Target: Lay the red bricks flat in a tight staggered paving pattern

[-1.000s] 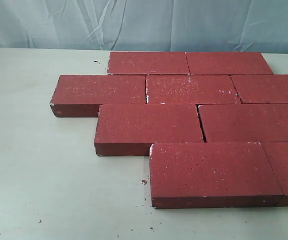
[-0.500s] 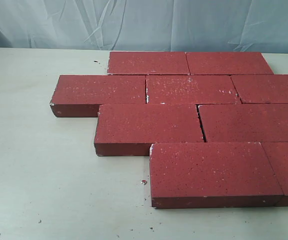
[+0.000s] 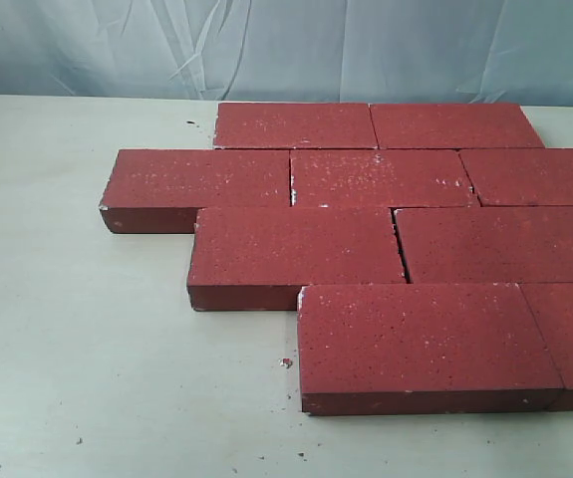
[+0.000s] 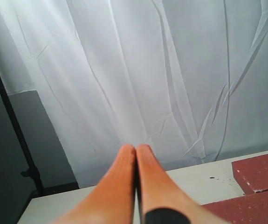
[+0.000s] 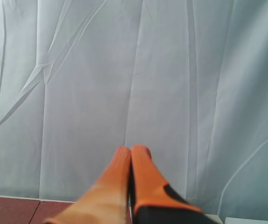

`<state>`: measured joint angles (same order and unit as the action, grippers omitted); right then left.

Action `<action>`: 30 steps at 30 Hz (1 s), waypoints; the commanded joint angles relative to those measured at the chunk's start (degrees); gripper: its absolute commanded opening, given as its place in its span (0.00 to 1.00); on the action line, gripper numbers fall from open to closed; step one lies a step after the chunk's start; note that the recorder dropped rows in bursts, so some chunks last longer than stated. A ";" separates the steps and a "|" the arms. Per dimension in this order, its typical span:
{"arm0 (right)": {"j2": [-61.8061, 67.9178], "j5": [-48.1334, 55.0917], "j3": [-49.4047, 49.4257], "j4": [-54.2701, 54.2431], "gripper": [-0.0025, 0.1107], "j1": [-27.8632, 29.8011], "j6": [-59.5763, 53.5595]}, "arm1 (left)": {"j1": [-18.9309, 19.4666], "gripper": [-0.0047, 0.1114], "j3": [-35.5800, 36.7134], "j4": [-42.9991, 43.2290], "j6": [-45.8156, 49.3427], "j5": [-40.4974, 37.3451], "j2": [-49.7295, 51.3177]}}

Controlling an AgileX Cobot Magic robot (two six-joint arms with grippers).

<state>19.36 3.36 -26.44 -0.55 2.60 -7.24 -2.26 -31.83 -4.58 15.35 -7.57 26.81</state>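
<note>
Red bricks (image 3: 376, 179) lay flat on the pale worktop (image 3: 87, 358). I counted nine, in four rows running from the back toward the camera. Each row was offset from the next, so the joints were staggered. Most edges met, though thin dark slits showed at one joint in the second row and one in the third.

Neither arm appeared in the exterior view. The left gripper (image 4: 136, 148) pointed at a white curtain (image 4: 171, 70), well above the bricks, its orange jaws pressed together and gripping nothing. The right gripper (image 5: 131, 149) was the same: jaws closed and empty.

I judged the paving laid and the job at its checking stage. Any next move would call for lowering an arm and nudging a brick sideways with closed jaws to close those slits, without shifting its neighbours.
</note>
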 commanded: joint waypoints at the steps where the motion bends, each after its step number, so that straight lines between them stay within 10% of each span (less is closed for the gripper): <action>1: -0.35 -0.19 0.39 -0.05 0.02 0.30 0.11 | -0.12 0.04 1.62 11.04 -13.39 -0.23 -2.52; 30: -0.35 -0.46 0.39 -0.20 0.02 0.30 0.11 | 2.75 0.04 27.63 5.64 -14.32 -1.95 -24.63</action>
<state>19.36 3.45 -26.44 -0.65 2.60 -7.24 0.45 -6.10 2.20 1.44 -9.61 3.64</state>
